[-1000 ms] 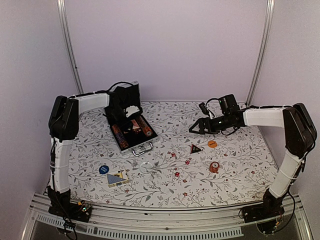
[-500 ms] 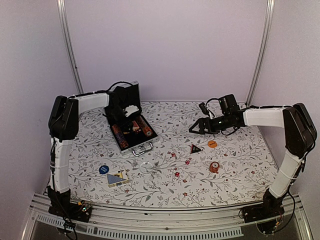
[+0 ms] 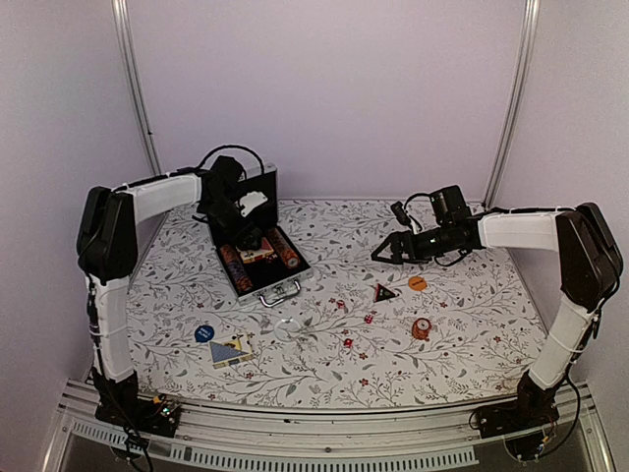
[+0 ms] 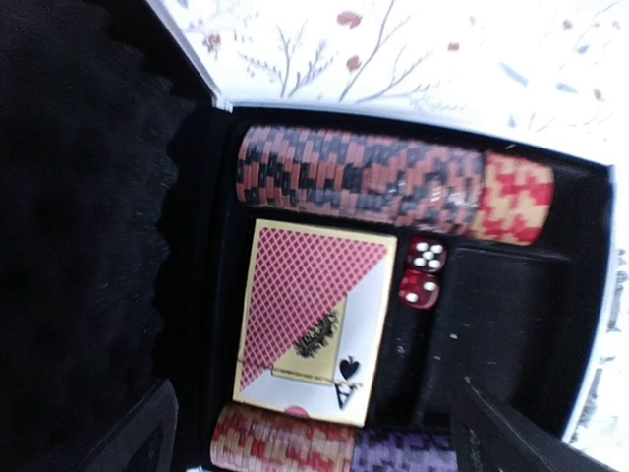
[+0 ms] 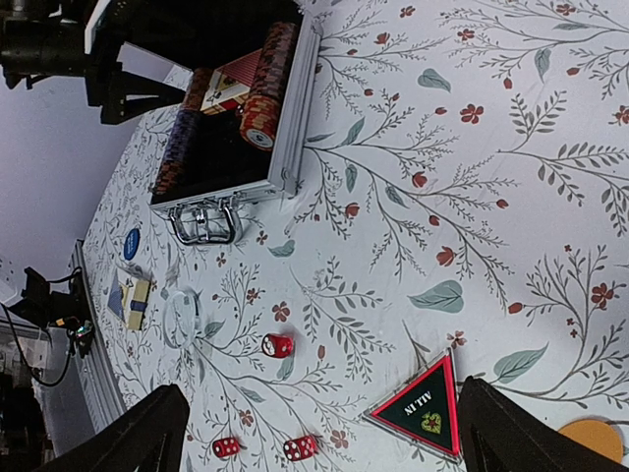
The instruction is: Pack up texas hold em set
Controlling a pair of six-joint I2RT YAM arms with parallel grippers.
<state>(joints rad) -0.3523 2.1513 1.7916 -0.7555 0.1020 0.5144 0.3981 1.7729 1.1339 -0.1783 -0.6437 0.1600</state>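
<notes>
Case point(image 3: 263, 289) lies open at the far left, with chip rows point(image 4: 359, 177), one deck point(image 4: 314, 320) and two dice point(image 4: 423, 270) inside. The left gripper point(image 3: 242, 234) hangs over it, fingers spread and empty. The second deck point(image 3: 229, 351) lies near-left, on that arm's side. The triangle point(image 5: 418, 411) lies just near of the right gripper point(image 3: 378, 253), likewise spread and empty, so the right arm is nearer.

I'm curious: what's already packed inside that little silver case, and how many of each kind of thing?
Rows of reddish poker chips: 2
Red-patterned card deck box: 1
Small red dice: 2
Total: 5
</notes>
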